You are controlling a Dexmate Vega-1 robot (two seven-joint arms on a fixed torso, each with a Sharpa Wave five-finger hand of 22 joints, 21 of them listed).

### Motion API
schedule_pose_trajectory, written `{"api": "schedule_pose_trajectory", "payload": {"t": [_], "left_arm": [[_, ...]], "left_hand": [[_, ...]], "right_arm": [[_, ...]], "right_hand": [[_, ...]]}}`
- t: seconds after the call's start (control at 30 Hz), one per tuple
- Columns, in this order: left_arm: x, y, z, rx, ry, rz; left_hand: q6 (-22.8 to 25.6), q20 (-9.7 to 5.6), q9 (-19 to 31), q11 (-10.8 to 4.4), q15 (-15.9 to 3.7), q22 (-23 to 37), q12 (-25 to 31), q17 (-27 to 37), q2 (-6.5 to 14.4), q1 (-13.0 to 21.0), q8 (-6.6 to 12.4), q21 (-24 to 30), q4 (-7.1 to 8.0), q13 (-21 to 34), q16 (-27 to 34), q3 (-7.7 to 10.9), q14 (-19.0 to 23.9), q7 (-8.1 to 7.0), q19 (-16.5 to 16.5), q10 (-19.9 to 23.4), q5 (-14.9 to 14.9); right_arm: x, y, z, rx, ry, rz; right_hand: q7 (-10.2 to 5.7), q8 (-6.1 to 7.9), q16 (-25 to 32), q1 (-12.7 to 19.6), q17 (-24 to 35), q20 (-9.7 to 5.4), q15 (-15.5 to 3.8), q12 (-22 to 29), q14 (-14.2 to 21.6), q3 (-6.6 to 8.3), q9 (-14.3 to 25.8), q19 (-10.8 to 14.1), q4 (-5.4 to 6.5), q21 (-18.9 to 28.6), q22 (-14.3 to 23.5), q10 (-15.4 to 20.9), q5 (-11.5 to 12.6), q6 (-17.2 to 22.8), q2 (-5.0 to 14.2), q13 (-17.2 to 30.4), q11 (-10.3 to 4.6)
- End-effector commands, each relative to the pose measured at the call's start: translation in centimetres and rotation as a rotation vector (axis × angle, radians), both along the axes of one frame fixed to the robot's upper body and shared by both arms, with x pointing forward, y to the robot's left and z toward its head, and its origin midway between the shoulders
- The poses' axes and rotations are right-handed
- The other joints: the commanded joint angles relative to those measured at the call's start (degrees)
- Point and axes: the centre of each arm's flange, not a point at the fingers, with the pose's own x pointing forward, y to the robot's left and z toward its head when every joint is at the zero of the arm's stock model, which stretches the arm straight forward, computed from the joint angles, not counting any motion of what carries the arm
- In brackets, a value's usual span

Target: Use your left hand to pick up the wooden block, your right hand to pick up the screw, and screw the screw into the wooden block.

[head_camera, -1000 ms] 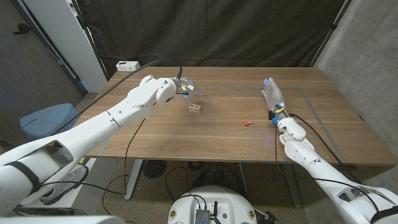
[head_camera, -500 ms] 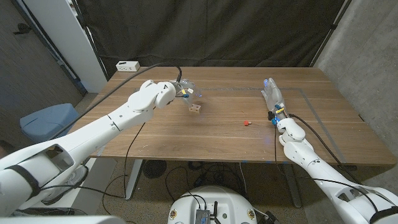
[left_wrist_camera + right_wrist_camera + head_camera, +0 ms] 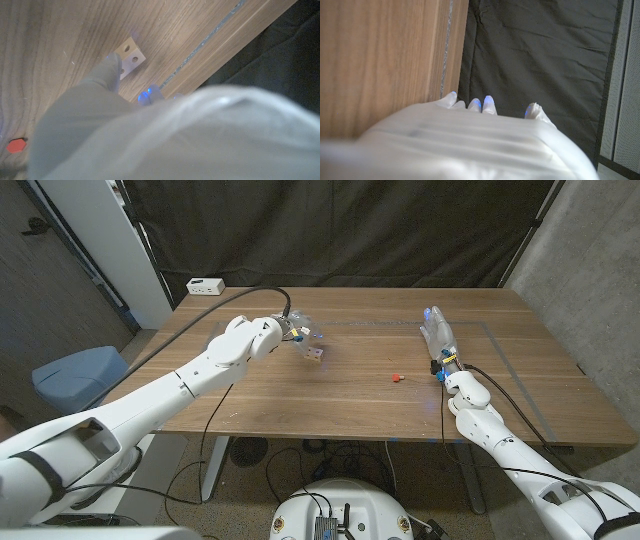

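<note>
Wooden block (image 3: 316, 354): small pale cube with dark holes, lying on the table (image 3: 360, 405) left of centre; in the left wrist view (image 3: 130, 56) two faces with holes show. It lies where it lay a second ago.

Left hand (image 3: 300, 334): at about 10 o'clock from the block and just beside it. Over the last second the arm has swung in, and the hand now reaches the block's near-left edge, where earlier it hung a little apart up and left. In the left wrist view (image 3: 115, 100) one finger (image 3: 112, 70) stretches out onto the block's corner; it seems to touch, though the blur leaves that unsure. Fingers are apart and nothing is held.

Screw (image 3: 396, 377): small red piece on the table, at about 4 o'clock from the block and well apart from it; unmoved. In the left wrist view it shows as a red spot (image 3: 16, 145) at the frame's edge.

Right hand (image 3: 436, 332): at about 2 o'clock from the screw, near it but not touching, fingers straight and close together, holding nothing. Unchanged since the earlier frames. In the right wrist view (image 3: 470, 135) its fingertips (image 3: 488, 104) line up past the table's far edge.
</note>
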Motion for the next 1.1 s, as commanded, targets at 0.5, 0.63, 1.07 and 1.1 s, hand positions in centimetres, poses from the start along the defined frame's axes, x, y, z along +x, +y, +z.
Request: {"api": "schedule_pose_trajectory", "payload": {"t": [0.5,0.63,1.07,1.1], "left_arm": [[1.8,-0.6,-1.5,-0.019,0.009,-0.013],[2.0,-0.7,-1.5,-0.014,0.008,-0.020],[2.5,-1.0,-1.9,-0.016,0.022,-0.023],[2.5,-1.0,-1.9,-0.016,0.021,-0.022]], "left_hand": [[1.3,0.43,0.1,0.08,-0.07,0.3,0.8,0.3,0.5,0.6,0.58,0.3,0.38,0.7,0.6,-0.56,1.2,0.17,-0.6,1.7,-0.3],[1.5,0.49,0.1,0.08,-0.13,0.3,0.9,0.3,0.6,0.7,0.64,0.3,0.38,0.7,0.6,-0.62,1.4,0.24,-0.5,1.8,-0.3],[1.8,0.54,0.1,0.09,-0.23,0.3,1.1,0.3,0.7,0.9,0.62,0.3,0.42,1.0,0.6,-0.84,1.8,0.32,-0.3,2.1,-0.4],[1.8,0.54,0.1,0.08,-0.24,0.3,1.2,0.3,0.7,0.9,0.61,0.3,0.44,1.1,0.6,-0.86,1.8,0.28,-0.3,2.2,-0.4]], "right_arm": [[0.1,-0.1,-0.2,0.008,0.000,0.000],[0.1,-0.1,-0.3,0.009,0.002,0.000],[0.2,-0.1,-0.3,0.009,0.006,-0.003],[0.2,-0.1,-0.4,0.011,0.006,-0.003]], "right_hand": [[0.06,0.35,0.4,-0.1,0.1,-0.89,-0.28,0.3,-0.4,0.44,0.2,0.4,-0.10,0.3,0.3,0.1,0.1,0.1,-0.33,0.2,-0.43],[0.07,0.35,0.4,-0.2,0.1,-0.88,-0.28,0.3,-0.4,0.46,0.2,0.4,-0.11,0.3,0.3,0.1,0.1,0.1,-0.33,0.2,-0.45],[0.05,0.36,0.4,-0.2,0.1,-0.94,-0.34,0.3,-0.5,0.56,0.2,0.4,-0.17,0.3,0.3,0.1,0.1,0.1,-0.32,0.2,-0.54],[0.06,0.36,0.4,-0.2,0.1,-0.94,-0.34,0.3,-0.5,0.57,0.2,0.4,-0.18,0.3,0.3,0.1,0.1,0.1,-0.32,0.2,-0.51]]}}
